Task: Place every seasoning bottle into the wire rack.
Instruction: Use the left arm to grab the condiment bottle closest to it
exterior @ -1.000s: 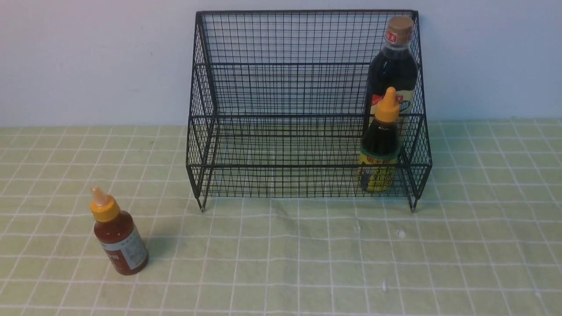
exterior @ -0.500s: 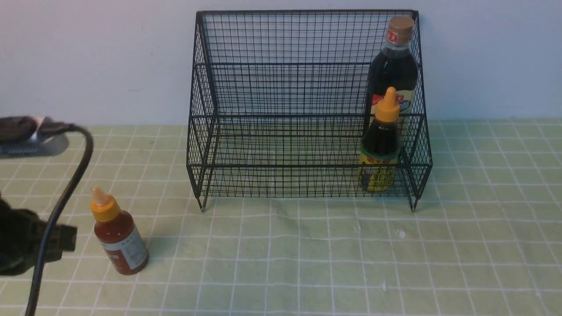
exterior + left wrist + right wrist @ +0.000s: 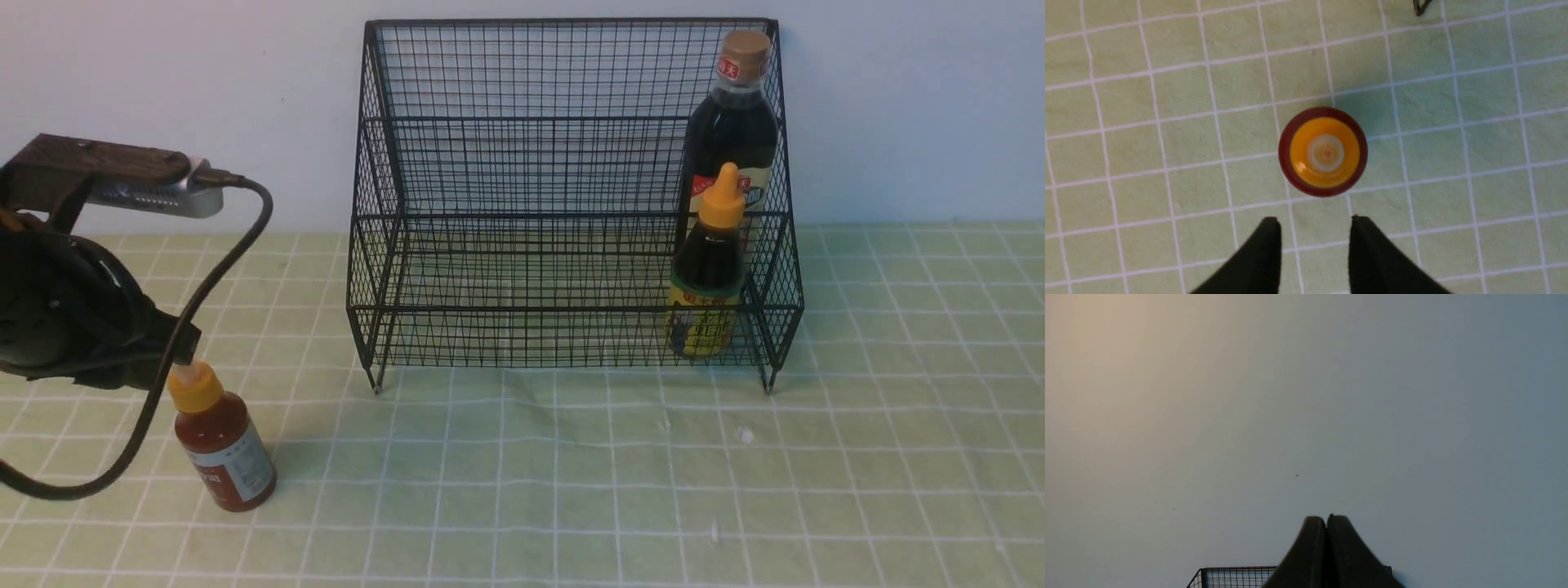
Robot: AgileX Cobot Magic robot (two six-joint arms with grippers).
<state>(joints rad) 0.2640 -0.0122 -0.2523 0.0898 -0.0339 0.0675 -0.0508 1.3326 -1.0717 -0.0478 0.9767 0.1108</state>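
One red-sauce bottle (image 3: pixel 1324 152) remained unracked; I brought left gripper (image 3: pixel 1314 221) over it, jaws newly spread; right gripper (image 3: pixel 1326 519) pressed together.

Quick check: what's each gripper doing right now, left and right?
Left gripper: open, empty, near the red-sauce bottle.
Right gripper: shut, holding nothing.

Green checked tablecloth (image 3: pixel 571 490) under the black wire rack (image 3: pixel 531 309) and, well to its left, an upright red-sauce bottle (image 3: pixel 224 453).
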